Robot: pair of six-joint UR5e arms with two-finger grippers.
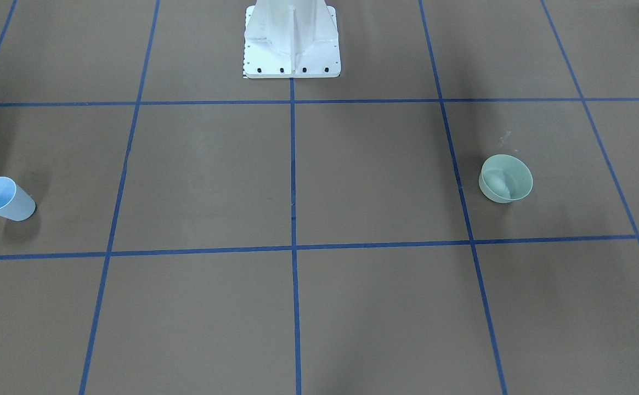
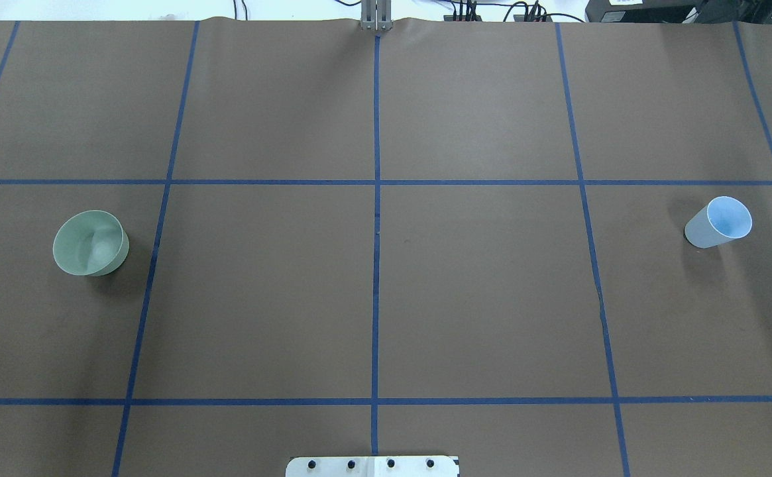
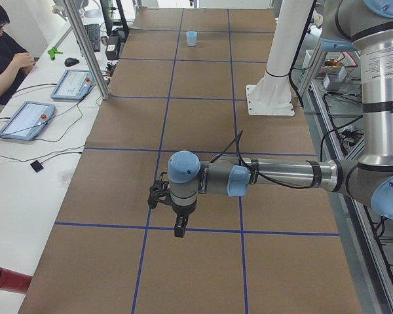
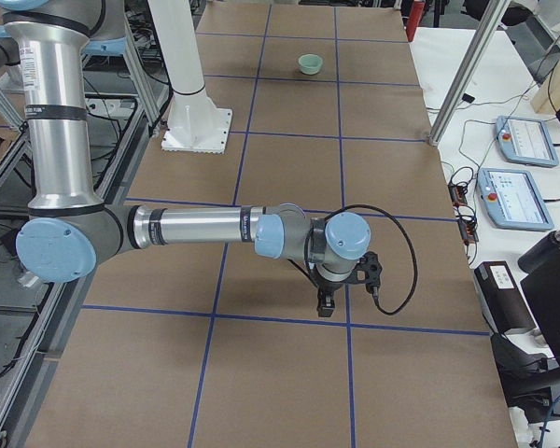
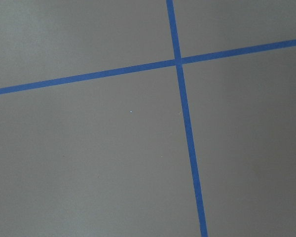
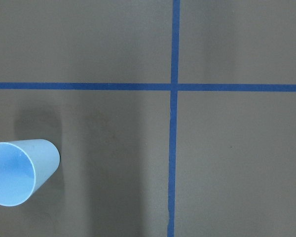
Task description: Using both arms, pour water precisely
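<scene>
A light blue cup (image 2: 719, 222) stands upright on the table's right side, and also shows in the front view (image 1: 4, 199) and low left in the right wrist view (image 6: 20, 171). A pale green bowl (image 2: 91, 242) sits on the table's left side (image 1: 505, 178). I cannot tell whether either holds water. The left gripper (image 3: 179, 229) hangs over the table's near end in the left side view; the right gripper (image 4: 327, 303) does the same in the right side view. Whether either is open or shut, I cannot tell. The left wrist view holds only table and blue tape.
The white bolted pedestal (image 2: 372, 466) stands at the robot's edge of the brown, blue-taped table (image 2: 478, 285). A person (image 3: 3, 59) sits beside tablets (image 3: 26, 120) on a side bench. More tablets (image 4: 513, 198) lie past the long edge opposite the pedestal.
</scene>
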